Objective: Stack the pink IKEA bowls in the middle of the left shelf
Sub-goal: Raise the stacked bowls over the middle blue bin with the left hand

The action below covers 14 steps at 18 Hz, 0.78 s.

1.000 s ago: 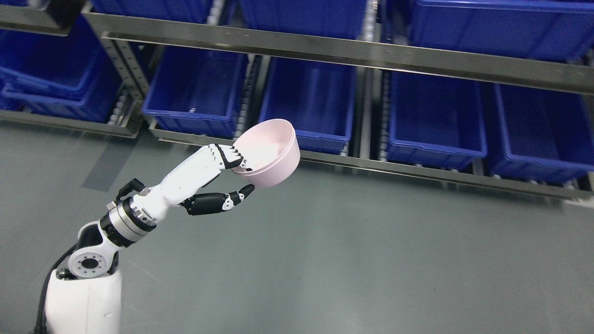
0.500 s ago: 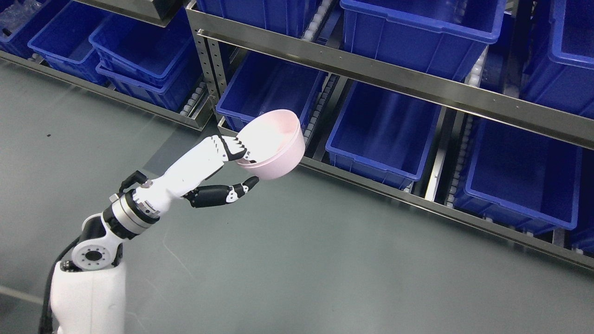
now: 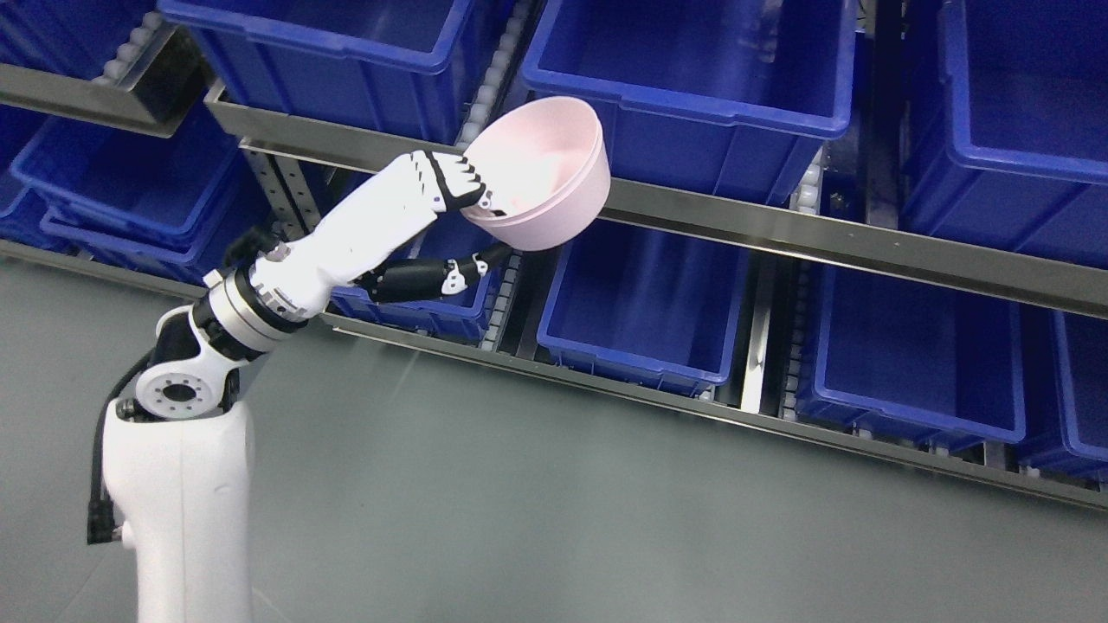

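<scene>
A pink bowl (image 3: 541, 173) is held up in the air by my left hand (image 3: 472, 225), tilted with its opening facing up and toward the shelf. The fingers (image 3: 450, 182) hook over its near rim and the black thumb (image 3: 450, 275) reaches under its base. The bowl hovers in front of the steel rail (image 3: 779, 229) that separates the upper and lower rows of blue bins. Just behind and above it is an empty blue bin (image 3: 692, 61). The white left arm (image 3: 338, 247) rises from the lower left.
The steel shelf holds rows of empty blue bins: one bin (image 3: 640, 311) below the bowl, another bin (image 3: 917, 355) to its right, more bins (image 3: 112, 186) on the left rack. Grey floor (image 3: 554, 519) fills the foreground.
The camera view has shifted, so the shelf now appears closer and higher rows show. My left arm has lifted the bowl from the lower row's front edge up to the rail above it.
</scene>
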{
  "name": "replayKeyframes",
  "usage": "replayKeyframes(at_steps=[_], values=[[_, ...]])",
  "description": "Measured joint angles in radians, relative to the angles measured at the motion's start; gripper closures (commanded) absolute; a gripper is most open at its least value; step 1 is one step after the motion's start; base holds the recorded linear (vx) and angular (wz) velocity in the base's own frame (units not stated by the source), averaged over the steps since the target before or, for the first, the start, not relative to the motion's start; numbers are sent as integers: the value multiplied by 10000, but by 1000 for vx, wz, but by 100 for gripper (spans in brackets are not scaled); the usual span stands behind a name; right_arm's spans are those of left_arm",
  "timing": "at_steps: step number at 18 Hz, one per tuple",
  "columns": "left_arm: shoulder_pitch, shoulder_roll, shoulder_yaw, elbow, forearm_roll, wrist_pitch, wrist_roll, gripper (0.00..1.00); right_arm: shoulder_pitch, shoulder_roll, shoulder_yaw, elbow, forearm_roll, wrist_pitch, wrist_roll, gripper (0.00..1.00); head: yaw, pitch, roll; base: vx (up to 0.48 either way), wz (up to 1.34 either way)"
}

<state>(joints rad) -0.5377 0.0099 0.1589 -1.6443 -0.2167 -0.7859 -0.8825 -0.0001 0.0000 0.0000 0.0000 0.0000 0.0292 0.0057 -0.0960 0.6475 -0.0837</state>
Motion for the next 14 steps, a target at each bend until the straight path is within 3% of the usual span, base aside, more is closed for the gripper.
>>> replayKeyframes(at_steps=[5,7,14], values=[[-1063,-36,-108,-1,-17,25,3,97,-1,0,0,0,34,36,0,0,0,0,0,330,-320],[-1454,-48,-115,0,-26,300,3,96,-1,0,0,0,759,41,0,0,0,0,0,269,-224],[-2189,310,21,210,-41,924,3,96,0,0,0,0,203,51,0,0,0,0,0,224,-141]])
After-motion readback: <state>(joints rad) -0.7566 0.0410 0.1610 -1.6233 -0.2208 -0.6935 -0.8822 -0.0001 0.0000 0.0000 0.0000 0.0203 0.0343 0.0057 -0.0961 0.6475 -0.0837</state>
